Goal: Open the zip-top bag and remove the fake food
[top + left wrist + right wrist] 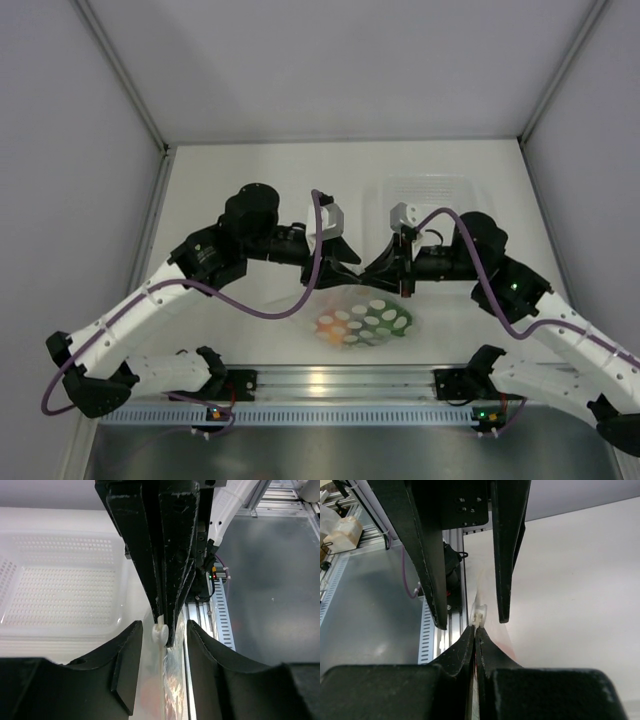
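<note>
While right fingers point(462, 652) clamp the zip-top bag point(362, 322), left fingers point(125, 672) straddle its edge, apart.

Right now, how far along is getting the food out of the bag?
Nothing is out yet: the fake food sits inside the zip-top bag. In hand: the right end effector clamps the bag's top edge, the left end effector open astride it. Remaining: unzip, remove food.

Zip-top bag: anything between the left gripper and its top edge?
The right gripper's fingertips. The left gripper, open, straddles the top edge of the zip-top bag; the right gripper, shut on that edge, crowds the same gap.
</note>
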`<state>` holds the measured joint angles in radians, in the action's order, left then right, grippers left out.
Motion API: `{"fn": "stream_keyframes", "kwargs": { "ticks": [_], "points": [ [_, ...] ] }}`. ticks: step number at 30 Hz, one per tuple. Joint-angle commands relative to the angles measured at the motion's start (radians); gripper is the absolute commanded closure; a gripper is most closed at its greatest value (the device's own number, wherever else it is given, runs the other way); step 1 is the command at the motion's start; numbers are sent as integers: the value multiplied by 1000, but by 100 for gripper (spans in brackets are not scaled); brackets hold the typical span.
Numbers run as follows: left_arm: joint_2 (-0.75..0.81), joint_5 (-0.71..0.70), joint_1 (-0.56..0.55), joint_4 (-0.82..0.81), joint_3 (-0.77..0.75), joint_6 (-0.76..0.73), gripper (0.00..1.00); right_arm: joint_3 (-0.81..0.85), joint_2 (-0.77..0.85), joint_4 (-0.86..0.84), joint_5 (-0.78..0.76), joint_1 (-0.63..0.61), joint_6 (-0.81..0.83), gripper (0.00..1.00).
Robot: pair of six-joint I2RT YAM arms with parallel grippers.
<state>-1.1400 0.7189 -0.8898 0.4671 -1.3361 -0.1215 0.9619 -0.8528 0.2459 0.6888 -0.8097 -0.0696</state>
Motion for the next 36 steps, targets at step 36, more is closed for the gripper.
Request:
{"fn": "stream_keyframes", "kwargs": {
  "ticks": [36],
  "points": [
    [-14,-3,8,-21,-15,33,76,-32,35,-100,-8,-19,40,100]
  ]
}}
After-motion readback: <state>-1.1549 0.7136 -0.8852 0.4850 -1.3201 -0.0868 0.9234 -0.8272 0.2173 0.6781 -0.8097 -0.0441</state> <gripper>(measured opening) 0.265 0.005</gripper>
